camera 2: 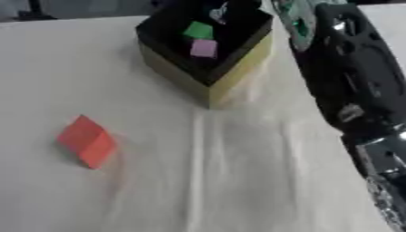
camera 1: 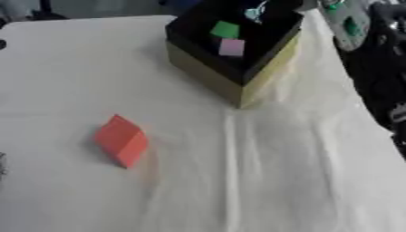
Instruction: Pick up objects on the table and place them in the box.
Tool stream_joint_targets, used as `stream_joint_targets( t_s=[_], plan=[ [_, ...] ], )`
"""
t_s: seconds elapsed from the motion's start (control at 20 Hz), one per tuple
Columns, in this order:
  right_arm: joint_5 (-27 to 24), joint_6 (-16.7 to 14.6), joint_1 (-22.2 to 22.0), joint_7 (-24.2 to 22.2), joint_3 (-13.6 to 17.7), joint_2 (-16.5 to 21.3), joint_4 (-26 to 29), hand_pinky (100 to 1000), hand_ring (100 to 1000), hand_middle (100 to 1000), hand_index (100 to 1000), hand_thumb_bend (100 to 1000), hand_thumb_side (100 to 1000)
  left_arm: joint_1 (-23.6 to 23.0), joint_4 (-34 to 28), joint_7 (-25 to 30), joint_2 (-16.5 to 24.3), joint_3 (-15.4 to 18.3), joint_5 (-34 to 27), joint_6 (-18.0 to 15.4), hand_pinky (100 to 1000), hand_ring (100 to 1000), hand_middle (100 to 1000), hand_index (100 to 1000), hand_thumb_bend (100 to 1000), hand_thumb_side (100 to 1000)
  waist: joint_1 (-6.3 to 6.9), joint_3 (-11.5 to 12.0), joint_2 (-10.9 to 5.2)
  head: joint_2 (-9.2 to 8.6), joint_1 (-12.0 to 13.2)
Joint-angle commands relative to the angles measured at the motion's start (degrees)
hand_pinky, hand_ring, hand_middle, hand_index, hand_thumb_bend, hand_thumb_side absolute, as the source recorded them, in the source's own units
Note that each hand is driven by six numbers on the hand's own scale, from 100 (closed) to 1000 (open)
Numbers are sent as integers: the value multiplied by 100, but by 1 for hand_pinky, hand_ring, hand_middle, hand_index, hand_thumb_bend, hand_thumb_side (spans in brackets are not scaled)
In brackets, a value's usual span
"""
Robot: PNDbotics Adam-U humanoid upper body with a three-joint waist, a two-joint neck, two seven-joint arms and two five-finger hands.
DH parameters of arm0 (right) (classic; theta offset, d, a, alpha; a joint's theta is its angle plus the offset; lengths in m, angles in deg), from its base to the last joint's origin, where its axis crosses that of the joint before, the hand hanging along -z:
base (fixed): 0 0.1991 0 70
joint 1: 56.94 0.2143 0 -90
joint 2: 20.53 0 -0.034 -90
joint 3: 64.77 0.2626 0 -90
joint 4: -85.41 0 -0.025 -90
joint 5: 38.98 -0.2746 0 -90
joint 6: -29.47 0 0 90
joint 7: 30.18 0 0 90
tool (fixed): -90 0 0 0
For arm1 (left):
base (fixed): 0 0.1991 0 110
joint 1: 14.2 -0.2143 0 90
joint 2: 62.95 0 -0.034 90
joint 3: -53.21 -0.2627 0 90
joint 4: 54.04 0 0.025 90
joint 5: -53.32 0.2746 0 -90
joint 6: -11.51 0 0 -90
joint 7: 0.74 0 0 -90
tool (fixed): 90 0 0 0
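The table (camera 1: 301,181), under a pale creased cloth, takes up nearly all of both views. Along its right side comes the robot's right arm (camera 2: 357,90) — a bulky black and silver mass in the right eye view, reaching toward the far end. The right hand (camera 2: 297,20) seems to be the greenish-grey part at the top, just right of the box, but it is blurred and cut off by the frame, so whether its fingers are spread or curled I cannot tell. Nothing shows of the left hand.

Just beside that hand, to its left, stands the box (camera 1: 253,81), yellowish outside and black within, turned corner-on. Inside lie a green block (camera 1: 225,30) and a pink block (camera 1: 231,47), close together; the small pale-blue shape (camera 1: 253,13) is part of the right hand, over the box.

Well away from the hand, nearer the robot and to the left, the red block (camera 1: 121,140) sits alone on the cloth — untouched.

So at least two pieces look done; the red one appears to be all that is left.
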Motion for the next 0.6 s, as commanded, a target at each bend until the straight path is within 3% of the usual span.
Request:
stream_joint_targets(
  t_s=[0.05,0.3,0.6],
  plan=[
    [-289,3,74,-88,-23,267,405,854,925,842,899,313,486,97,-100,36,223,-9,-11,-14,685,722,725,671,100,891,14,-4,-170,26,38],
    [-1073,0,-195,-210,-112,660,1280,851,911,828,891,261,487,214,-100,95,399,-63,20,10,686,723,726,674,100,889,18,-34,-185,60,89],
    [-2387,392,-829,-166,-139,1313,2935,843,880,795,870,156,461,644,-100,514,1310,-306,881,277,701,737,734,708,100,829,38,-96,-204,134,109]
  ],
)
